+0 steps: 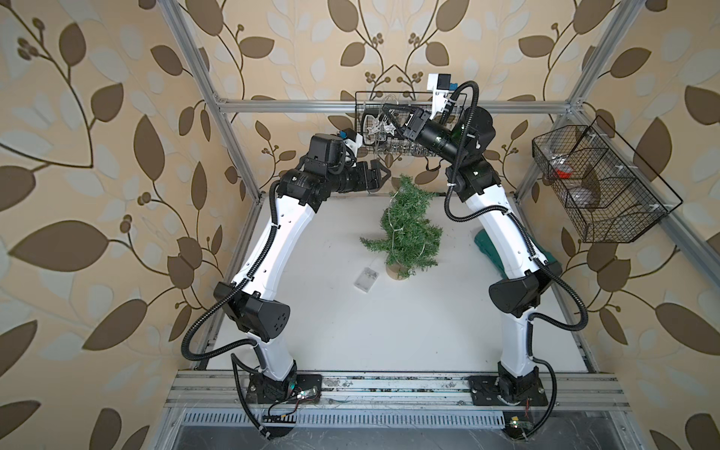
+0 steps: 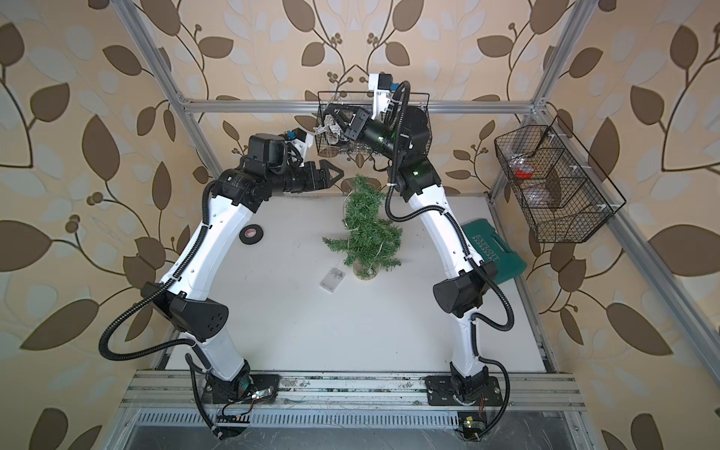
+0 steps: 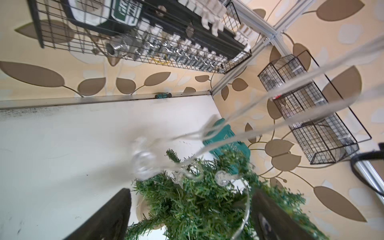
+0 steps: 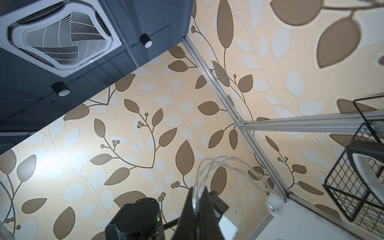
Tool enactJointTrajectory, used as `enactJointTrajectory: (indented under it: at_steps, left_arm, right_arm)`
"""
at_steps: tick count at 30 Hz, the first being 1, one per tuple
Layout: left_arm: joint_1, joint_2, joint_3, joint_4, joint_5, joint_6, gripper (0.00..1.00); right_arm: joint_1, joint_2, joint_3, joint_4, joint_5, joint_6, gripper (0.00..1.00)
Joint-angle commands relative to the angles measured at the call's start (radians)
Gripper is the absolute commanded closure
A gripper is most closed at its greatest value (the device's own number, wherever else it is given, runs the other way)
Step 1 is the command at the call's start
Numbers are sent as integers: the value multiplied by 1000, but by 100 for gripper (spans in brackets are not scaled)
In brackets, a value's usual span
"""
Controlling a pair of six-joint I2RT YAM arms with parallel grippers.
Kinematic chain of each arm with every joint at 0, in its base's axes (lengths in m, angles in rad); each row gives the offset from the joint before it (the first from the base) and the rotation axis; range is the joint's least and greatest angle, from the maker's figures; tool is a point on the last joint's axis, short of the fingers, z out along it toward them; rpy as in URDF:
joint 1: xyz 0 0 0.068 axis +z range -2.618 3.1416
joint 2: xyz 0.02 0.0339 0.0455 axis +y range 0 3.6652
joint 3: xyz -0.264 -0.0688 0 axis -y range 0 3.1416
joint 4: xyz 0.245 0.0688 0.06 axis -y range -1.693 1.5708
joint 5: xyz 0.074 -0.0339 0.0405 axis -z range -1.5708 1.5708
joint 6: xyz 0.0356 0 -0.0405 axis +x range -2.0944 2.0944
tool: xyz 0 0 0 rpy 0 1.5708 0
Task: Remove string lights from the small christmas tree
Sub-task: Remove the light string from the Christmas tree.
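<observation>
The left gripper (image 1: 383, 174) hovers by the treetop, jaws spread. The battery box (image 1: 366, 279) lies on the white table (image 1: 350, 331) beside the small christmas tree (image 1: 409, 233), which is draped with the string lights (image 3: 221, 178). The raised right gripper (image 1: 387, 111) pinches looped strands.

On your white table (image 1: 350, 319), the tree (image 1: 413, 233) stands on its disc base toward 12 o'clock. The clear battery box (image 1: 366, 279) lies just beside that base, at its 8 o'clock. A black tape roll (image 2: 251, 233) lies near the 10 o'clock edge, and a green case (image 2: 493, 253) at 3 o'clock.
</observation>
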Motion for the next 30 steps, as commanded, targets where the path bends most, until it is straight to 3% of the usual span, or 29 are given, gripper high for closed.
enactJointTrajectory:
  at_steps: [1,8,14,23,30]
  left_arm:
    - [17,40,36,99,0,-40,15]
    - [20,113,45,196,47,-131,27]
    - [19,104,-29,293,130,-212,24]
    - [45,-12,-161,249,81,-151,22]
    - [45,-94,-341,481,143,-146,23]
  right_arm:
    - [0,-44,10,9,-35,-27,100]
    - [-33,-84,-29,-3,-45,-38,100]
    - [-70,-93,-34,-7,-54,-37,100]
    - [-92,-99,-67,-4,-32,-51,100]
    - [-91,-76,-70,14,-32,-41,100]
